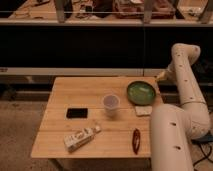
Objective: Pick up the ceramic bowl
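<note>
The ceramic bowl (pixel 141 92) is round, shallow and green-glazed with a darker rim. It sits on the wooden table (pixel 75 92) near its far right edge. The gripper (pixel 161 76) hangs at the end of the white arm (pixel 184 75), just beyond the table's far right corner. It is to the right of the bowl, slightly behind it and apart from it.
A translucent plastic cup (pixel 110 103) stands left of the bowl. A pale flat pad (pixel 144 110) lies just in front of the bowl. A black flat object (pixel 77 113), a small carton (pixel 80 139) and a dark red object (pixel 135 141) lie nearer the front. A dark shelf wall stands behind.
</note>
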Controlling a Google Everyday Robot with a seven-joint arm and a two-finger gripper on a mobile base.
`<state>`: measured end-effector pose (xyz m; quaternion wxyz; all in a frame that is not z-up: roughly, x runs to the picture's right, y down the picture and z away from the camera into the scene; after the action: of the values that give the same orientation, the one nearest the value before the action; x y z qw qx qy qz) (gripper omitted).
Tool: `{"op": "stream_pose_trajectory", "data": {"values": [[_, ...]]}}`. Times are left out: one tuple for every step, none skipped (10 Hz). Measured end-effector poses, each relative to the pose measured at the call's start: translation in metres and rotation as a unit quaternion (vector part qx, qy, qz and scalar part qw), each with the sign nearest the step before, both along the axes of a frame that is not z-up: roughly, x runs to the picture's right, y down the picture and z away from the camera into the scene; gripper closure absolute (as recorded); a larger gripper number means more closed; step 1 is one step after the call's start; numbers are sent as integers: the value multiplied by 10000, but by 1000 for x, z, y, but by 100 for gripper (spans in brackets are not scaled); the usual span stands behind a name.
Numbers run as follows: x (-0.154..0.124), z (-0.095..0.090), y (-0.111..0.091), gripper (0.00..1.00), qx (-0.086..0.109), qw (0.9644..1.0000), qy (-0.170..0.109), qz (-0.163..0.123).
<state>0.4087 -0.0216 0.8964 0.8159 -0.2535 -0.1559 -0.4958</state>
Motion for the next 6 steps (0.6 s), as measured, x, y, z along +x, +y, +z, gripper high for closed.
{"op": "stream_pose_trajectory", "data": {"values": [[0, 0, 0, 20, 0, 10000, 0, 0], [0, 0, 0, 20, 0, 10000, -1, 1], [-1, -1, -1, 20, 13, 10000, -27, 21], [-2, -2, -3, 20, 79, 9999, -131, 49], [-2, -5, -6, 20, 189, 9994, -267, 109], [-1, -8, -6, 20, 267, 9987, -392, 185]]}}
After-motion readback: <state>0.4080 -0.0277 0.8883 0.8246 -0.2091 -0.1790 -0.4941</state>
